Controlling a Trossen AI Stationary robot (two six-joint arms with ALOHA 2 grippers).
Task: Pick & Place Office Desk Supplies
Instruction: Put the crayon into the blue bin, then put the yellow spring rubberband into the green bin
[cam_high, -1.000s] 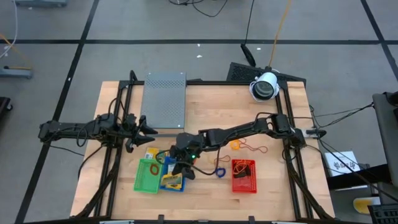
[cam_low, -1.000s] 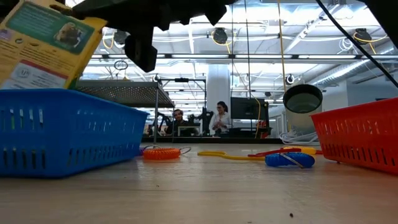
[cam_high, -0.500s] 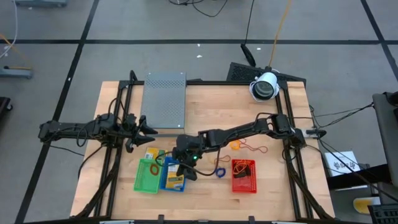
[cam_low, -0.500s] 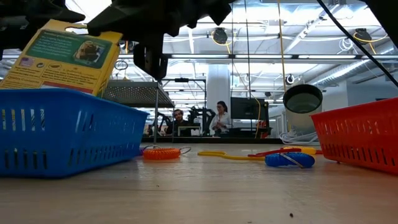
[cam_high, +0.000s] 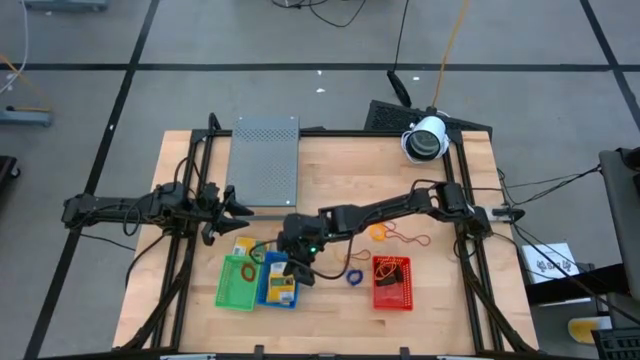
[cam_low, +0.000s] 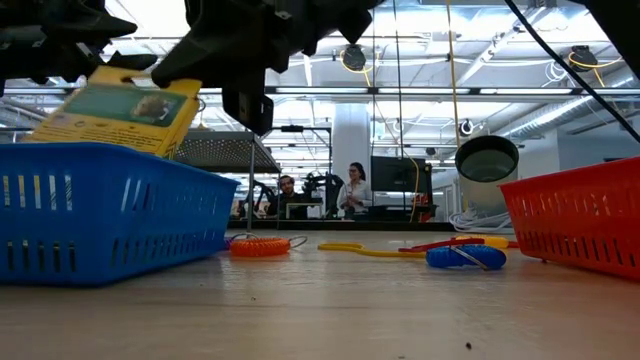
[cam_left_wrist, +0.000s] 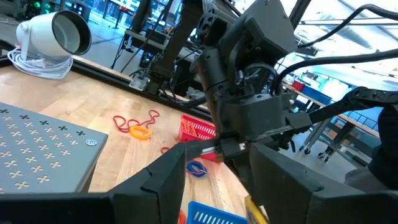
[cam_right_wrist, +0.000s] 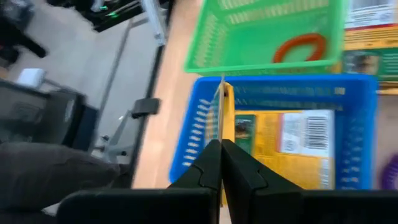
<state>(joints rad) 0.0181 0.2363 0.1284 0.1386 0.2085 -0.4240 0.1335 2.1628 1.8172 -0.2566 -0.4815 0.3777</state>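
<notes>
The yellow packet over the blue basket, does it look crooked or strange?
Yes. The yellow packet hangs tilted above the blue basket, pinched by the shut right gripper, not yet lying flat like the packet inside.

Yellow packet with teal panel; blue basket, red basket

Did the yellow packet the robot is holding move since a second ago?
Yes. In the low view the yellow packet, pinched in the right tool, has tipped flatter and sunk closer to the blue basket's rim.
</notes>
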